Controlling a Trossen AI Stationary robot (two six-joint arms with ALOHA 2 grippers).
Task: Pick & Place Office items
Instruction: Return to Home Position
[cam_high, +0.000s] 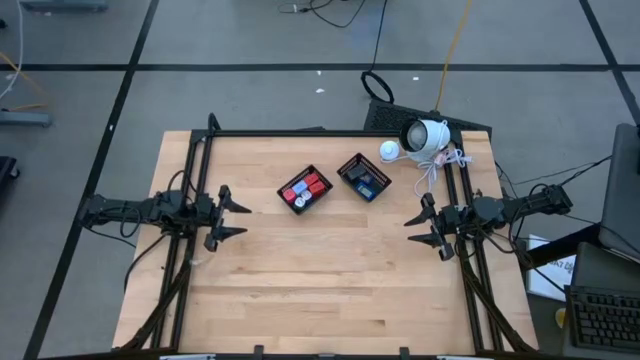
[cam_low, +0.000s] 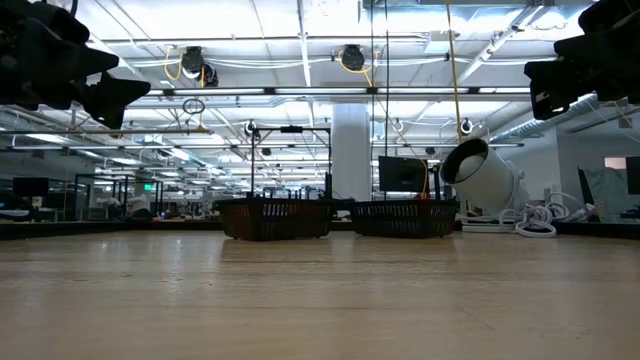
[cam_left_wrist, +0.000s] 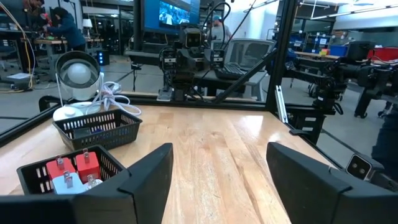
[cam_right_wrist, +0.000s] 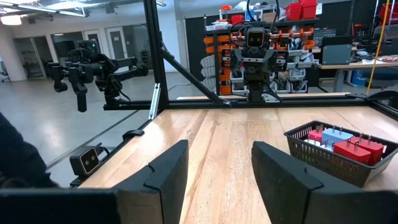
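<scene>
Two black mesh baskets side by side at the far middle of the tabletop (cam_high: 300, 290), with office items inside them. Left basket (cam_high: 305, 189): red blocks (cam_left_wrist: 74, 167), pale blue block (cam_left_wrist: 67, 184), plus what looks like a small white bit (cam_left_wrist: 92, 182). Right basket (cam_high: 364, 177): dark blue-faced rectangles (cam_high: 366, 180), lying flat. Left tool (cam_high: 243, 219) and right tool (cam_high: 418, 231) parked at opposite tabletop edges, well apart from the baskets, fingers partly open, nothing held. Blocks probably light, rigid plastic: pinch across the flat sides, not the prongs on top. Rectangles likely thin and slick-faced: take by the long edges, from above. Light-looking baskets: likely to slide if nudged.
</scene>
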